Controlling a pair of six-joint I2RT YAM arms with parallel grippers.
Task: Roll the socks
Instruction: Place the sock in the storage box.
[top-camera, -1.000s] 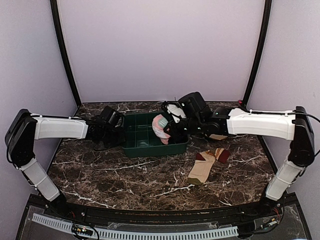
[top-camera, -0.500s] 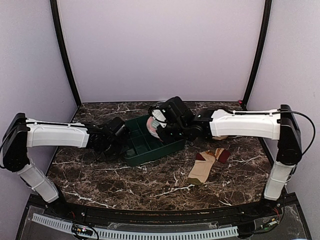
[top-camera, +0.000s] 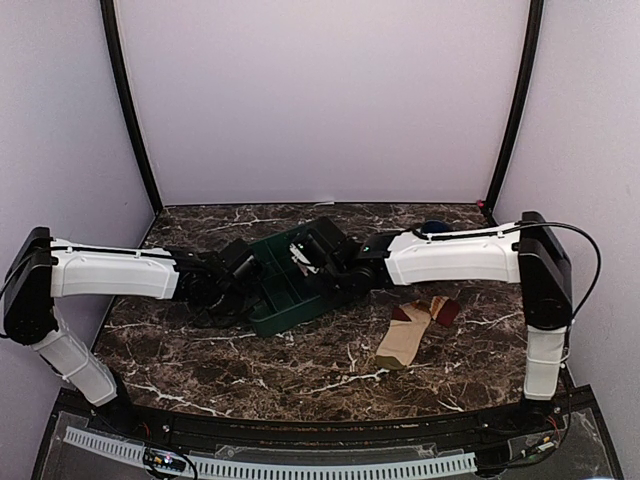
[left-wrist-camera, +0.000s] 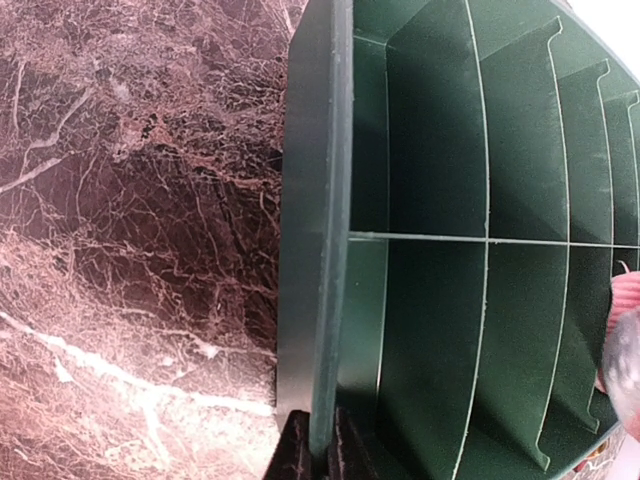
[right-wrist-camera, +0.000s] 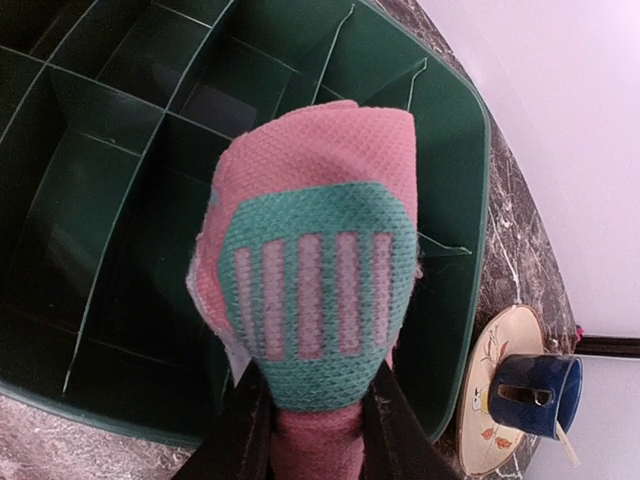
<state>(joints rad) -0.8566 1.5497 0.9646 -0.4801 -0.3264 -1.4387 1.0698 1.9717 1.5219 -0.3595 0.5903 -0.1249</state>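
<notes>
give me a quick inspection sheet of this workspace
surface: dark marble table, no spill seen
job's things: pink sock held bunched over the green divided tray; tan sock flat on the table, unrolled
clutter: blue mug on a plate near the tray's corner
grippers: left gripper shut on the tray wall; right gripper shut on the pink sock
cables: black cable looping off the right arm
surroundings: lilac walls, black corner posts
</notes>
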